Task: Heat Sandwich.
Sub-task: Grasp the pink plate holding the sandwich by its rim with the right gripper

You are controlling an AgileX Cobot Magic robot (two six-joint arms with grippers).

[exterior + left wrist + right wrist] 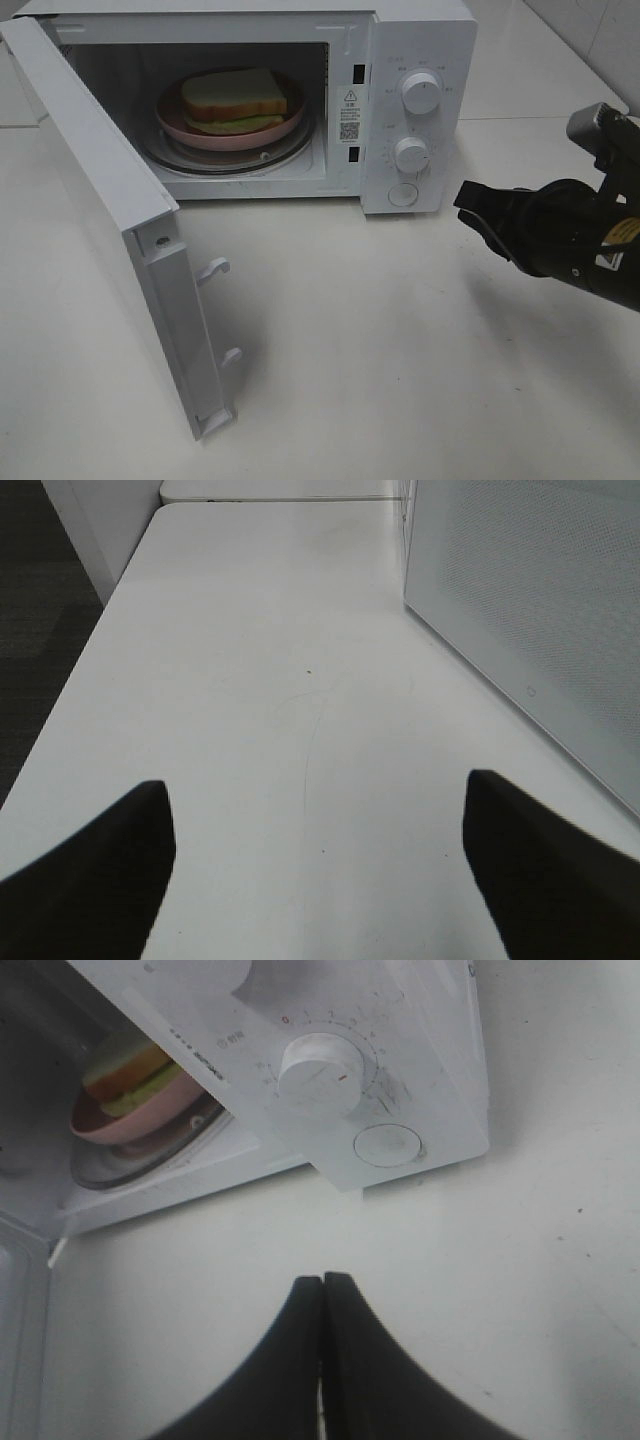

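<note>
Right gripper [322, 1280], jaws pressed together, hangs over the worktop [520, 1290] facing the microwave [425, 1055] dial [318, 1072]; sandwich [128, 1070] on pink plate [120, 1125] inside

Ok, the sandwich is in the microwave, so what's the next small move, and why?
Probably push the door shut: the sandwich already sits on its plate inside, the door hangs wide open, and the open left gripper is beside its outer face.
</note>
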